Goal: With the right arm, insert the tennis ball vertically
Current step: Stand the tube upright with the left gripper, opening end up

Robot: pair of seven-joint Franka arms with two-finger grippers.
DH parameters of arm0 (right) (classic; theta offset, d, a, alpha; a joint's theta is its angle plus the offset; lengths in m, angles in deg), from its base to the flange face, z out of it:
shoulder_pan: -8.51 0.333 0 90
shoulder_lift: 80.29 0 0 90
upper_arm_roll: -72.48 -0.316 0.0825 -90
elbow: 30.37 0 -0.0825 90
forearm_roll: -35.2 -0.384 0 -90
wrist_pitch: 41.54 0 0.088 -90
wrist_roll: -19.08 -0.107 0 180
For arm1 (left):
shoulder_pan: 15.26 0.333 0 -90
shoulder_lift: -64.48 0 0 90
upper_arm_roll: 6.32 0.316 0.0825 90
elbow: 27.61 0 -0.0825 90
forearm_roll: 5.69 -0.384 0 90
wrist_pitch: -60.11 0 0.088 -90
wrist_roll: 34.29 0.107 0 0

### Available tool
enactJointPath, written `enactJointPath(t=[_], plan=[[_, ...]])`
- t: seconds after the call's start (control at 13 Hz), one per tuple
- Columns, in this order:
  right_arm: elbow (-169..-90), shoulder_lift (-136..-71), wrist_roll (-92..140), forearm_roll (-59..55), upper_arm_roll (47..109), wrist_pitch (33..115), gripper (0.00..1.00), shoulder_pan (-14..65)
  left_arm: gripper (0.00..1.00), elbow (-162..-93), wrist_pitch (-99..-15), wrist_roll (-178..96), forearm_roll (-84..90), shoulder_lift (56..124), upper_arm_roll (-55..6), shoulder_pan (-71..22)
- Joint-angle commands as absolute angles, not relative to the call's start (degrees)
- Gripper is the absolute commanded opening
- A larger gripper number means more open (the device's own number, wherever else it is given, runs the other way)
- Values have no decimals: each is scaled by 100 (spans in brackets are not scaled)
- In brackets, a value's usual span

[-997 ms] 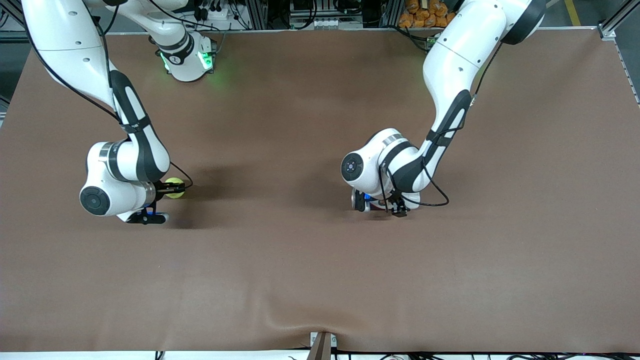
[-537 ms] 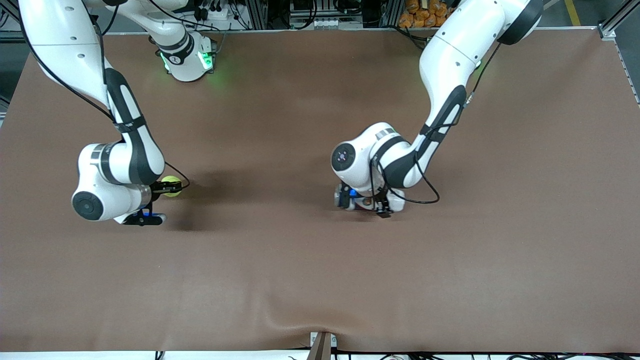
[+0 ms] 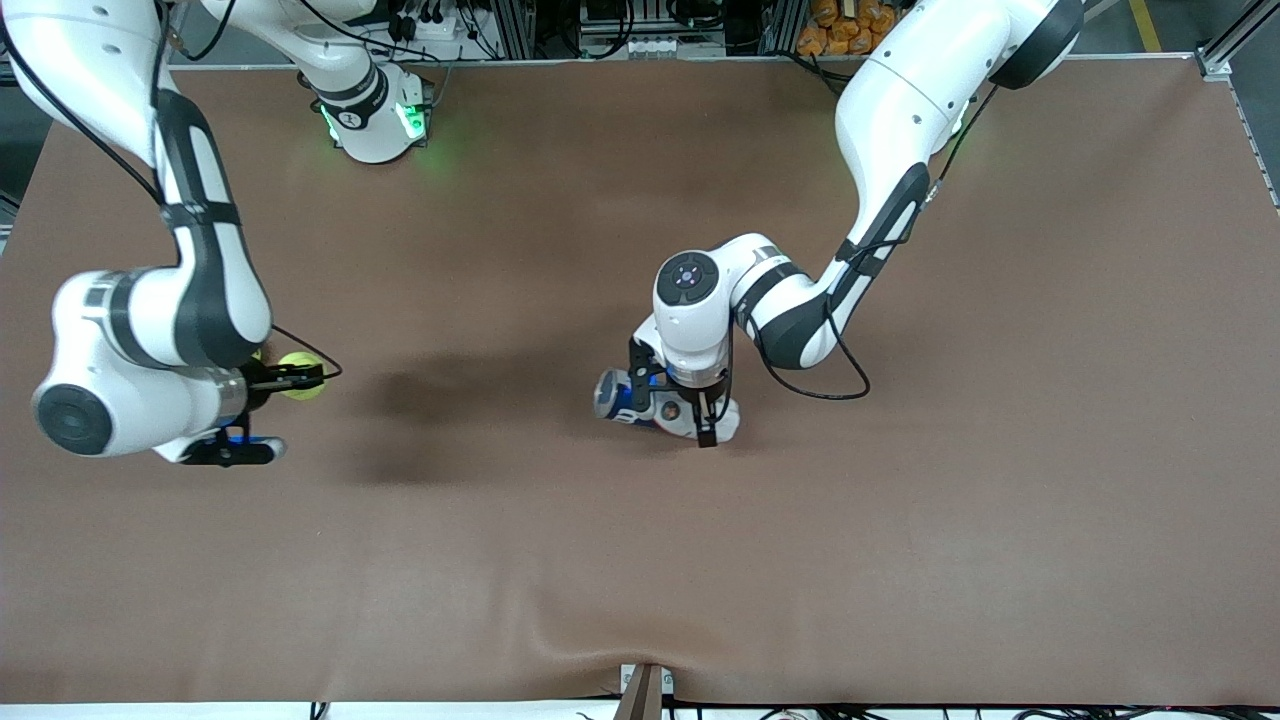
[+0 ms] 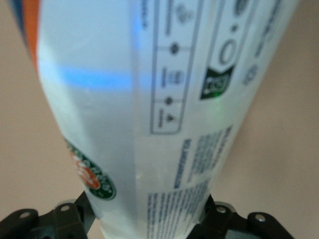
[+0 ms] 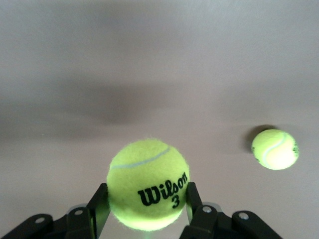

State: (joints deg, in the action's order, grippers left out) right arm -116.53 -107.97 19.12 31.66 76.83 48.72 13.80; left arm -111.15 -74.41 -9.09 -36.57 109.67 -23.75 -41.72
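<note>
A yellow-green Wilson tennis ball (image 5: pixel 148 181) sits between the fingers of my right gripper (image 5: pixel 144 211), which is shut on it. In the front view this ball (image 3: pixel 300 389) and the right gripper (image 3: pixel 298 378) hang over the table near the right arm's end. My left gripper (image 3: pixel 672 405) is over the table's middle, shut on a white tennis-ball can (image 3: pixel 615 395) with blue and orange print that lies roughly level. The left wrist view is filled by the can (image 4: pixel 149 99), pinched between the left gripper's (image 4: pixel 147 221) fingers. The can's mouth is hidden.
A second tennis ball (image 5: pixel 275 149) rests on the brown table (image 3: pixel 900 550) close to the right gripper. The right arm's base (image 3: pixel 375 115) with green lights stands at the table's back edge.
The right arm swung toward its own end of the table and slightly nearer the front camera, ball still gripped. The left wrist turned and carried the can toward the right arm's end.
</note>
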Motion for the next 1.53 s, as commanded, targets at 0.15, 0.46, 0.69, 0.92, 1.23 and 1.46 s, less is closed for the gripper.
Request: enactJointPath(t=[0.15,0.46,0.69,0.92,1.23,1.46], plan=[[-11098,-10394,1750,3238,7661,4548,0,1256,80,-11128,-9060,-1941,-3303,11027,-2416,-4355],[-10587,-10385,1750,3212,7670,4380,0,1045,79,-11137,-10105,-3110,-3250,11158,-2407,-4601],[-10499,-10367,1759,3203,7662,4283,0,939,78,-11146,-11334,-3394,-3232,11457,-2390,-4663],[-10499,-10367,1750,3203,7644,4292,0,956,77,-11277,-11848,-3683,-3267,11484,-2372,-4681],[-10499,-10367,1750,3230,7635,4292,0,956,75,-11103,-12645,-3702,-3241,12132,-2328,-4821],[-10499,-10367,1742,3230,7635,4292,0,965,75,-11102,-13288,-3702,-3127,12415,-2293,-4848]])
